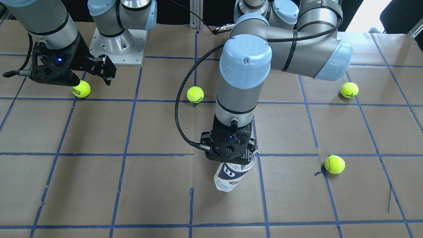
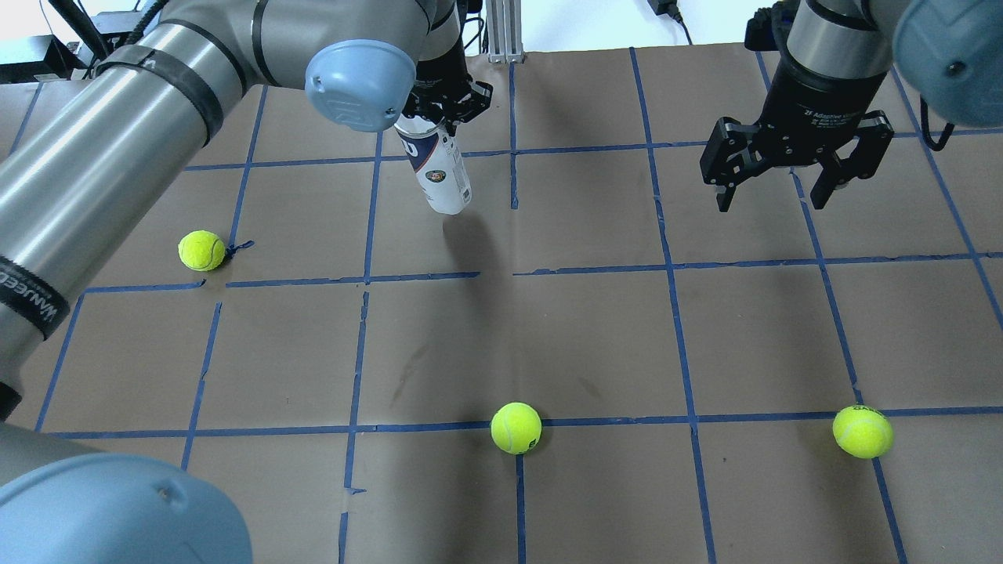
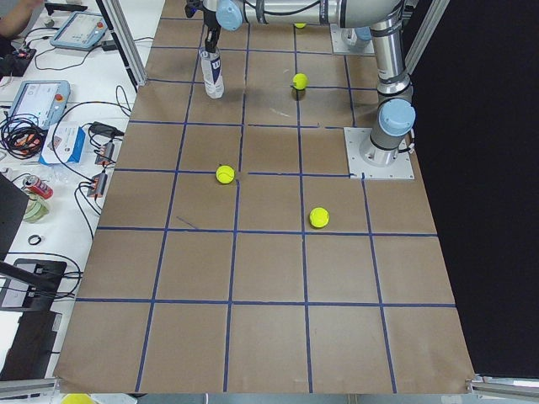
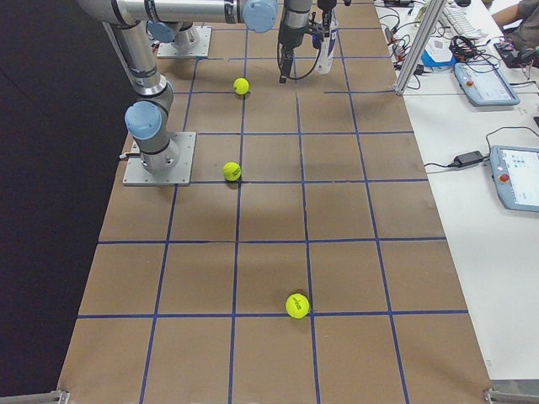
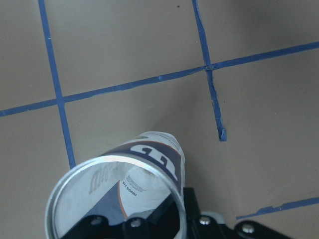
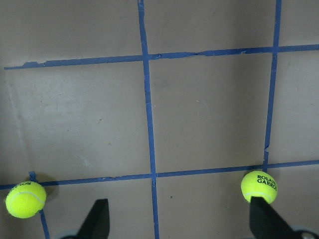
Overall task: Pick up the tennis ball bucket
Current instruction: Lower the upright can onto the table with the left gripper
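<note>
The tennis ball bucket (image 1: 230, 176) is a clear tube with a white and navy label and a white "W". It hangs upright and slightly tilted from my left gripper (image 1: 230, 155), its base above the paper. My left gripper is shut on its open rim. It also shows in the overhead view (image 2: 439, 168), under my left gripper (image 2: 443, 110), and in the left wrist view (image 5: 122, 194), where I look down into its empty mouth. My right gripper (image 2: 787, 184) is open and empty, hovering over the table at the right. Its fingers (image 6: 97, 219) show in the right wrist view.
Several yellow-green tennis balls lie loose on the brown paper with blue tape grid: one (image 2: 201, 251) at the left, one (image 2: 515, 428) near the front middle, one (image 2: 862, 431) at the front right. None lies under my right gripper. Operator desks with pendants (image 4: 514, 172) flank the far edge.
</note>
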Robot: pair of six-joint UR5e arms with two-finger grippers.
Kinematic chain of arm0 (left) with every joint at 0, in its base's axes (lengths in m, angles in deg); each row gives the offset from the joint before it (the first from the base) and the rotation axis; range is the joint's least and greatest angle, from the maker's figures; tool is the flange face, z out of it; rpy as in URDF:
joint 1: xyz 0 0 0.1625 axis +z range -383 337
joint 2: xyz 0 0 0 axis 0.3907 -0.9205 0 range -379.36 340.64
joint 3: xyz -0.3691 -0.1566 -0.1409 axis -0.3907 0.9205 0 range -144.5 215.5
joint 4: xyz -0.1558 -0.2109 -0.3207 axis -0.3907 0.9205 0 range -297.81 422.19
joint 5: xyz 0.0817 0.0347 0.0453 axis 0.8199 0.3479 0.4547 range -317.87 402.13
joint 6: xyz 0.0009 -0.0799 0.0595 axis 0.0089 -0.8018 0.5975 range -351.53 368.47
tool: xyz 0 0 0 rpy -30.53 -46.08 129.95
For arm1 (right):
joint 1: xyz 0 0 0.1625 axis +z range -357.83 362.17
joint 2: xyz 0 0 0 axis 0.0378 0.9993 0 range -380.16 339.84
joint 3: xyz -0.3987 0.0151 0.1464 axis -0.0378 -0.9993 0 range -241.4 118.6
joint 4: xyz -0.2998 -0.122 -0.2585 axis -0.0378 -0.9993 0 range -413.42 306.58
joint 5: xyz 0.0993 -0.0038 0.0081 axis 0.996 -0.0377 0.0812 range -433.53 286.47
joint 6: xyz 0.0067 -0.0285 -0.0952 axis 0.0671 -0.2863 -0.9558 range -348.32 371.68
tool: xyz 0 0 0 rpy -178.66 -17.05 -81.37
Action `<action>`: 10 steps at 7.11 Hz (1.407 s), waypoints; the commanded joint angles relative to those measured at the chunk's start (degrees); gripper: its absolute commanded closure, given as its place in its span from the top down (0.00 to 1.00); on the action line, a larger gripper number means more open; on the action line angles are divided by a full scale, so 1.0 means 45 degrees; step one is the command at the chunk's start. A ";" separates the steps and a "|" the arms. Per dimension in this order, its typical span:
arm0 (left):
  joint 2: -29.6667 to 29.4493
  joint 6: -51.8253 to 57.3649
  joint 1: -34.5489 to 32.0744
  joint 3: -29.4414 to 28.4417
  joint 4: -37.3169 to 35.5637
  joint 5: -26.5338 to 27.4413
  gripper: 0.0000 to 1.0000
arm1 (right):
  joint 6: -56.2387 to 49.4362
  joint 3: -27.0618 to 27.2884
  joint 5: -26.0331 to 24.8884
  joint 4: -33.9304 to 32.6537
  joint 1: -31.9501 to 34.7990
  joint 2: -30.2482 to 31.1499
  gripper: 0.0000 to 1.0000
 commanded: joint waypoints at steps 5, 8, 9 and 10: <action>-0.0411 0.1206 -0.0094 0.0122 -0.0210 0.0499 0.14 | 0.0002 0.0000 -0.0013 0.0000 0.0017 -0.0019 1.00; 0.0191 0.1323 -0.0036 0.0142 0.0081 0.0502 1.00 | 0.0002 0.0000 -0.0013 0.0000 -0.0002 -0.0019 1.00; 0.0484 0.1207 0.0023 0.0315 0.0121 0.0424 1.00 | 0.0002 0.0000 -0.0013 0.0000 0.0017 -0.0019 1.00; 0.0912 0.1147 0.0275 0.0317 0.0411 0.0366 1.00 | 0.0002 0.0000 -0.0013 0.0000 0.0017 -0.0019 1.00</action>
